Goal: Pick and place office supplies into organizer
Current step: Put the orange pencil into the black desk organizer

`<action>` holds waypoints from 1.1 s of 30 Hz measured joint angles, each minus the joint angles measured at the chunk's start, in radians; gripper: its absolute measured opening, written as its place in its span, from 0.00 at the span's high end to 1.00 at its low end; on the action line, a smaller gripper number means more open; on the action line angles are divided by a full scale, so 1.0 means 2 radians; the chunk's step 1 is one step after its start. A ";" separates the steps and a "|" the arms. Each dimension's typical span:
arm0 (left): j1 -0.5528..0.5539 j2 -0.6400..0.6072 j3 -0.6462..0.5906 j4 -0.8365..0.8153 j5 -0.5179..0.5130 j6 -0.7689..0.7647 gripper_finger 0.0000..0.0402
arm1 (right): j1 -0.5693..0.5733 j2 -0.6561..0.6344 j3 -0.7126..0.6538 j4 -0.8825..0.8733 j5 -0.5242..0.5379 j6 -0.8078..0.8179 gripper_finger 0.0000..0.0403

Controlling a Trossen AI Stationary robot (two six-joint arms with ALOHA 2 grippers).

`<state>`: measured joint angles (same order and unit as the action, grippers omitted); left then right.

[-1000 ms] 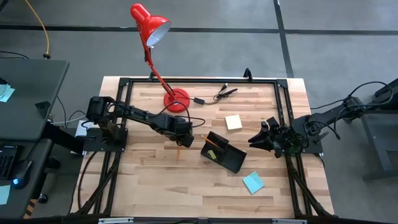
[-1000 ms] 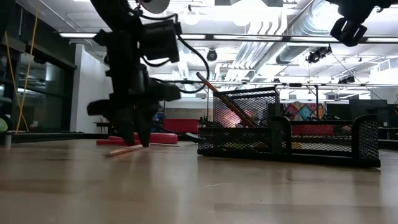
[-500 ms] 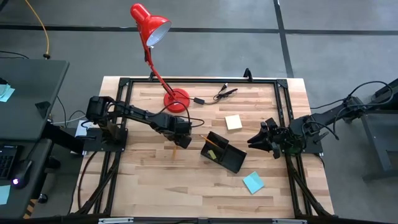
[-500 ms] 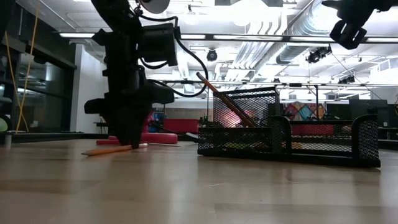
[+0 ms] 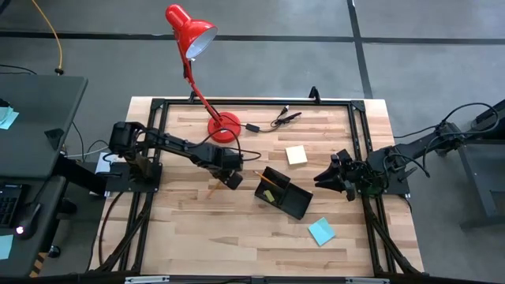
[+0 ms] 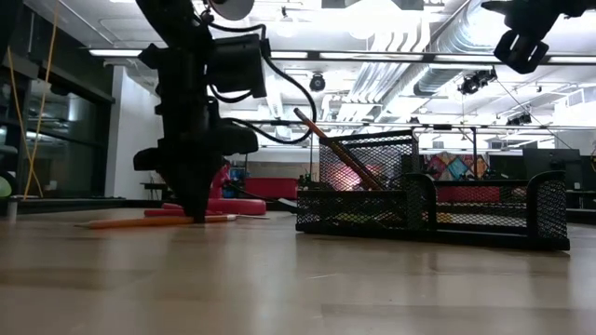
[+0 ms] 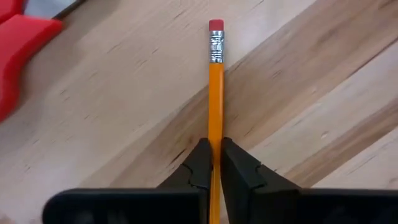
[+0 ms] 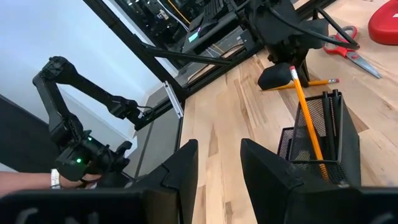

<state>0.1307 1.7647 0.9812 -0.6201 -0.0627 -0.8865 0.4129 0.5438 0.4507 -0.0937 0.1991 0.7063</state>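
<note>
Orange-yellow and tipped with a pink eraser, the pencil (image 7: 215,93) lies flat on the pale wood table (image 5: 237,229), and we see the left claw (image 7: 214,163) clamped on it near the middle, both fingers (image 7: 198,163) pressed against its shaft. In the low view this claw (image 6: 197,214) stands almost upright over the pencil (image 6: 154,221), fingertips down at the wood. Just beyond it lie the red-handled scissors (image 8: 344,42) and the round base of the red desk lamp (image 5: 223,126). Off to the claw's side, nearby, sits the black mesh organizer (image 5: 282,193), with another pencil (image 8: 306,112) leaning upright in its tall compartment. The right claw (image 5: 323,178) waits past the organizer's far end, its fingers (image 8: 180,168) parted and empty. A pale yellow sticky pad (image 5: 297,155) and a teal-blue sticky pad (image 5: 321,231) lie close to that right claw.
</note>
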 joint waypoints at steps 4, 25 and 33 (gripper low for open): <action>0.000 -0.004 0.007 0.009 -0.015 0.003 0.97 | 0.000 0.000 0.000 0.000 0.006 -0.003 0.71; 0.001 -0.009 0.070 -0.039 -0.061 0.083 0.99 | 0.000 0.000 0.000 -0.005 0.019 -0.008 0.71; 0.020 -0.010 0.070 -0.112 -0.067 0.189 0.99 | 0.000 0.000 0.000 -0.005 0.016 0.006 0.71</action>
<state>0.1704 1.7457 1.1209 -0.8446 -0.1960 -0.5086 0.4127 0.5438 0.4507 -0.1043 0.2313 0.7183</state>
